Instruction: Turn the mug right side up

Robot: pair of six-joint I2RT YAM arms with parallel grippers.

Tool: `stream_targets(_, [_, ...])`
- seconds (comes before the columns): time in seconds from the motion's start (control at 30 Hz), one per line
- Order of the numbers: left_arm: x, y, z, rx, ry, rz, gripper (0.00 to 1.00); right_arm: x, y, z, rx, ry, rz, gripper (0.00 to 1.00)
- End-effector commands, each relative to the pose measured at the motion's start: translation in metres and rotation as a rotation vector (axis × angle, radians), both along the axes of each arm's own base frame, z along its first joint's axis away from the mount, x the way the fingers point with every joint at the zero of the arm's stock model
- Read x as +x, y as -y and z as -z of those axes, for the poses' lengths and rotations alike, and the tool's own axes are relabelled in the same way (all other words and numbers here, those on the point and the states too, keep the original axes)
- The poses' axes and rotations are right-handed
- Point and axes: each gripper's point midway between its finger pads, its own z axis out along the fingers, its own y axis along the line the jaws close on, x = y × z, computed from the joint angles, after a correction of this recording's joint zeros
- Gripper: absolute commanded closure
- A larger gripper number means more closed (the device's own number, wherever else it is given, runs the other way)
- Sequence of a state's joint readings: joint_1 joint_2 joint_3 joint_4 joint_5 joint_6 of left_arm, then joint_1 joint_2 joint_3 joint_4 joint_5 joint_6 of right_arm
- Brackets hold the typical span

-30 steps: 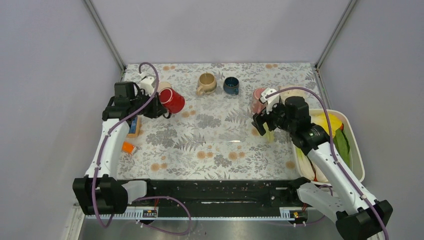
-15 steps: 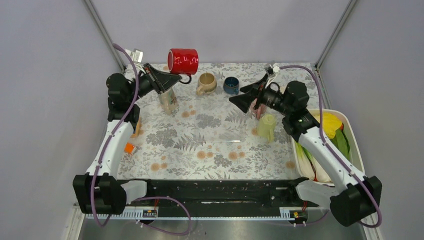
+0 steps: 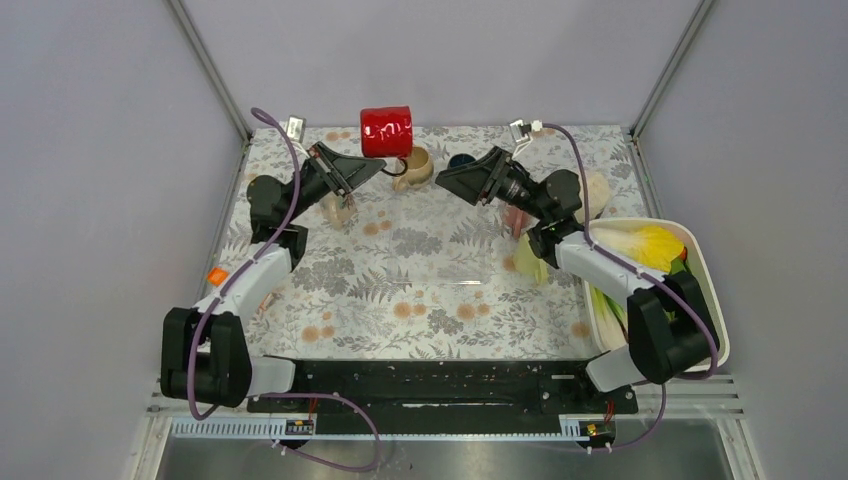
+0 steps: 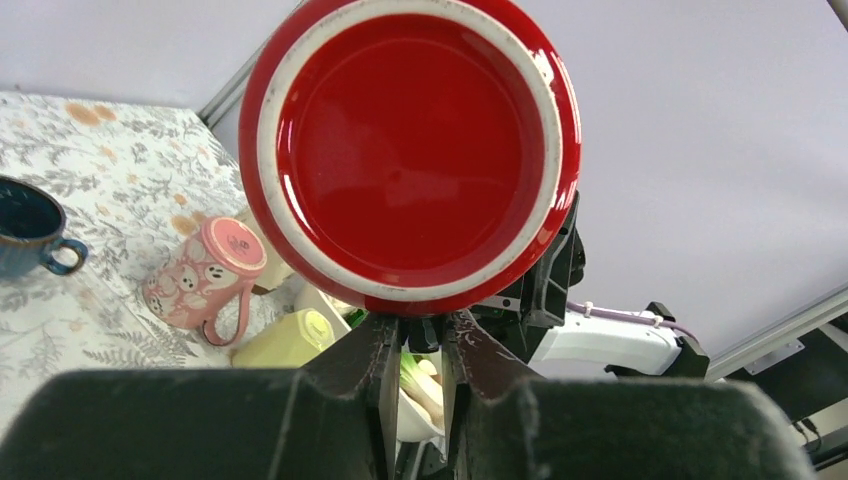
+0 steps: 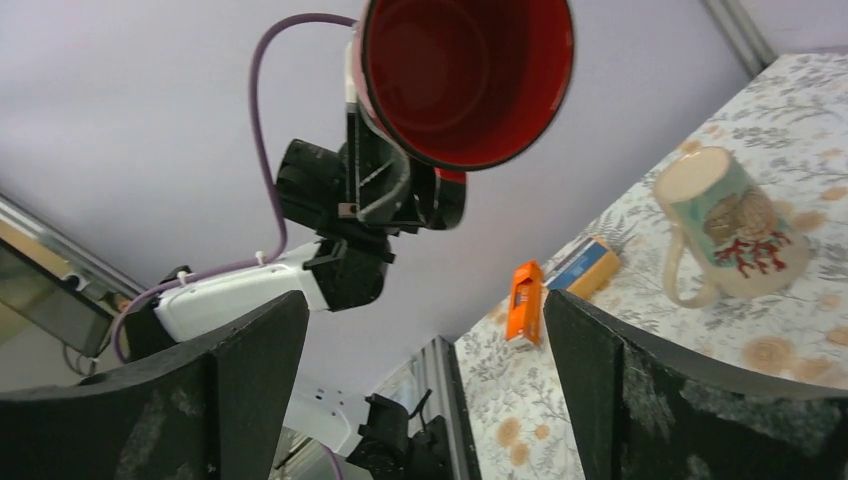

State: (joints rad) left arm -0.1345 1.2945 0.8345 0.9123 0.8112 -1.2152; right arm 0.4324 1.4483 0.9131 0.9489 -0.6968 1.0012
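My left gripper (image 4: 420, 345) was pressed nearly together, its fingers (image 4: 360, 370) pinching the handle of the red mug (image 4: 410, 150) (a narrow grip, with only the handle between them). The mug hung in the air on its side, its flat base turned straight at the left wrist camera. In the top view the left gripper (image 3: 368, 165) reached up from the left. The red mug (image 3: 386, 132) hung over the far edge of the table (image 3: 420, 290), about midway across.

Opposite it, my right gripper (image 3: 452, 180) pointed toward the mug from the right, its jaws spread wide with nothing between them. In its own wrist view the right gripper (image 5: 425, 320) framed the red mug (image 5: 465, 80), whose open mouth faced that camera, clear of both fingers.

Below the red mug, on the far part of the table, a beige mug (image 3: 413, 168) stood upright. A dark blue mug (image 3: 462, 160) sat just right of it, partly hidden behind the right gripper. Under the right arm I could make out a pink mug (image 4: 205, 285) and, nearer, a pale yellow mug (image 3: 530, 258). A white tray (image 3: 697, 252) of vegetables lay at the right edge. On the left side lay an orange object (image 5: 523, 300) and a blue box (image 5: 585, 268).
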Motion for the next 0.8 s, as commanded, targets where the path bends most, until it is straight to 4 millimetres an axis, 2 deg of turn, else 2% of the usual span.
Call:
stream_targets(0.0, [-0.009, 0.002, -0.031, -0.097, 0.127, -0.025, 1.00, -0.018, -0.014, -0.018, 0.117, 0.035, -0.070, 0.04])
stream_targets(0.2, [-0.009, 0.009, -0.017, -0.099, 0.107, -0.018, 1.00, -0.017, -0.029, -0.006, 0.139, -0.020, -0.095, 0.08])
stream_targets(0.47, [-0.014, 0.021, -0.010, -0.084, 0.124, 0.005, 1.00, -0.005, -0.032, 0.013, 0.131, -0.122, -0.057, 0.16])
stream_targets(0.77, [-0.017, 0.045, 0.000, -0.053, 0.121, 0.065, 1.00, -0.005, -0.035, 0.018, 0.137, -0.164, -0.060, 0.23])
